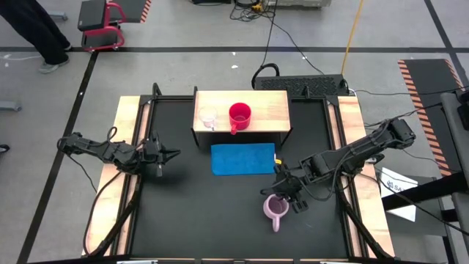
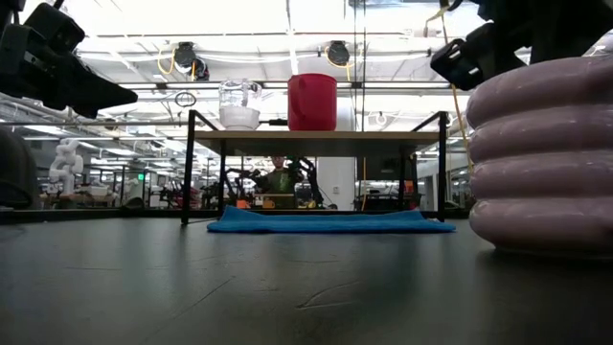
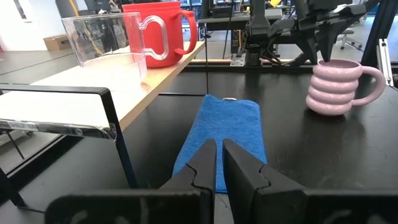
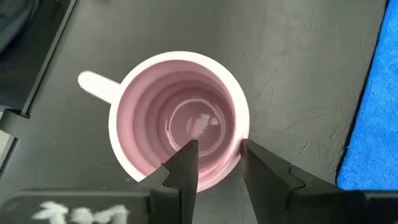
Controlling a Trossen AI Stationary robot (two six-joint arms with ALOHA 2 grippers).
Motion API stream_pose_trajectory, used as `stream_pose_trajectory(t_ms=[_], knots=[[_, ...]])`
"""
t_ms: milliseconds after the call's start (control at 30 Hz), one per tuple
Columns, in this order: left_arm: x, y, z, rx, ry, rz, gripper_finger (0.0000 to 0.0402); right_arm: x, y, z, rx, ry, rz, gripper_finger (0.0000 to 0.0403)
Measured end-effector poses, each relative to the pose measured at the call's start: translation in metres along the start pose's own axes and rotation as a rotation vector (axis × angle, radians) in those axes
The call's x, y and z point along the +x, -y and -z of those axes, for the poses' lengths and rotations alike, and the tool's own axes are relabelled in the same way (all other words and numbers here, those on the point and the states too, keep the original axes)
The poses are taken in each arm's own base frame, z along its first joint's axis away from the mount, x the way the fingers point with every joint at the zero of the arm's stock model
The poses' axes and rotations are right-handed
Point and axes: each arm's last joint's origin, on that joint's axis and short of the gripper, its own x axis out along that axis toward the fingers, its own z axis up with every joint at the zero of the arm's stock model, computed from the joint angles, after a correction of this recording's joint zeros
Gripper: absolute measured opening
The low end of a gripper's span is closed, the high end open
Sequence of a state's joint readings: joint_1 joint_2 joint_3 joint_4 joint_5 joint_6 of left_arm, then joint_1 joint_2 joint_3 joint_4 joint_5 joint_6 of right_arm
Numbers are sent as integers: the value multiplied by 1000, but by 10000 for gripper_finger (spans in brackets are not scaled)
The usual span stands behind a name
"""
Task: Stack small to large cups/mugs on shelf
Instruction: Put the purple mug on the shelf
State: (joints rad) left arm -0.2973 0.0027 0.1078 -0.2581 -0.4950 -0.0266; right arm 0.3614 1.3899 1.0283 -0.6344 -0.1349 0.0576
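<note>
The wooden shelf (image 1: pixel 265 104) stands at the far middle of the black table (image 1: pixel 190 213), its light board top carried on thin black metal frames. On that top the small clear glass cup (image 1: pixel 208 118) sits toward the shelf's left end, and the red mug (image 1: pixel 239 114) stands just beside it to the right, close but apart in the low view, handle turned toward the shelf's front edge. The right half of the board is bare. Directly in front of the shelf, flat on the table, lies a blue cloth mat (image 1: pixel 242 159), narrower than the shelf.

The ribbed lilac mug (image 1: pixel 275 209) stands upright on the table, in front of the shelf's right end and beyond the mat's near right corner, with its handle pointing away from the shelf. The right gripper (image 4: pixel 217 160) hangs over it with its fingers apart, straddling the rim: one finger over the inside of the mug, the other over the outer wall. Whether the fingers touch the wall cannot be told.

The left gripper (image 3: pixel 219 160) waits in front of the shelf's left end, off the mat's left side, its fingers nearly together and empty, pointing across the mat toward the lilac mug. Behind the shelf, off the table, a black cable (image 1: pixel 275 70) loops over the floor.
</note>
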Motion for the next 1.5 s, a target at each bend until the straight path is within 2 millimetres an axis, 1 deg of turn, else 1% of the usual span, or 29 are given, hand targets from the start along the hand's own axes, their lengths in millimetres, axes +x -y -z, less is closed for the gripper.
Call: stream_pose_trajectory(t_ms=[467, 600, 733, 833, 1367, 1500], knots=[[0, 0, 0, 0, 0, -1, 31, 0, 0, -2, 47, 16, -2, 114], [0, 0, 0, 0, 0, 0, 31, 6, 1, -2, 44, -2, 1, 114], [0, 0, 0, 5, 0, 0, 31, 16, 2, -2, 23, -38, 1, 114], [0, 0, 0, 5, 0, 5, 31, 19, 3, -1, 19, -52, -1, 114], [0, 0, 0, 4, -1, 6, 31, 18, 3, -1, 18, -47, 2, 114], [0, 0, 0, 3, -1, 6, 31, 11, 5, -6, 28, -53, 9, 114]])
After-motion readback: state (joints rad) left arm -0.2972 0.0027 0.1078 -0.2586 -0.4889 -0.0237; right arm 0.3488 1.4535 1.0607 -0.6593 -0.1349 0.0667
